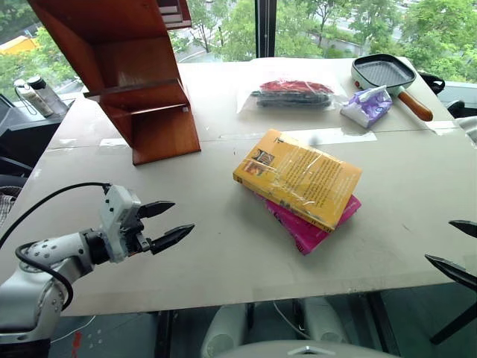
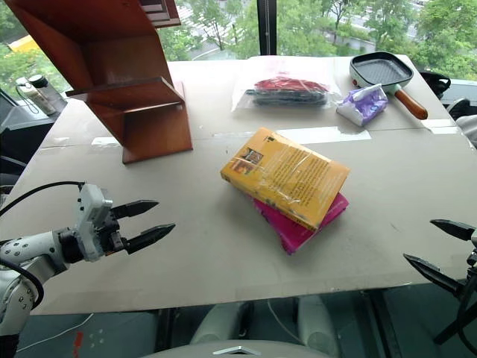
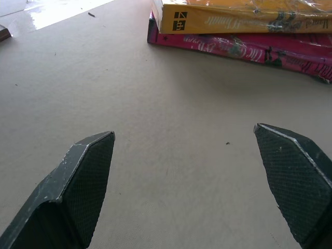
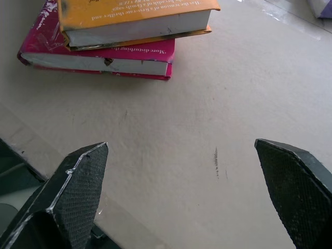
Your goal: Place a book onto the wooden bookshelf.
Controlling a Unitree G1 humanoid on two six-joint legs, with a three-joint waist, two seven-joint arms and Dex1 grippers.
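Left pincer (image 1: 165, 224) and right pincer (image 2: 441, 250) seen wide open, empty; yellow book (image 1: 297, 177) lay between, atop pink book (image 1: 313, 224), slightly nearer left.

Surface (image 1: 223, 253): broad, pale grey-beige and matt, made of boards butted together, with a seam running across it behind the middle and strips of clear tape (image 1: 339, 136) along that seam. A few small dark specks and scuffs mark it in front of me.

Windows (image 1: 320, 26): large panes directly beyond the far edge, split by a dark upright frame (image 1: 264, 28). Green trees (image 1: 432, 30) fill the outlook.

Light: soft daylight from those panes, giving a pale glare on the far boards.

Floor (image 1: 112, 335): dark, seen under the near edge, with a thin cable lying on it.

Side ledge (image 1: 22, 123): dark, at my left, carrying two bottles (image 1: 33, 93).
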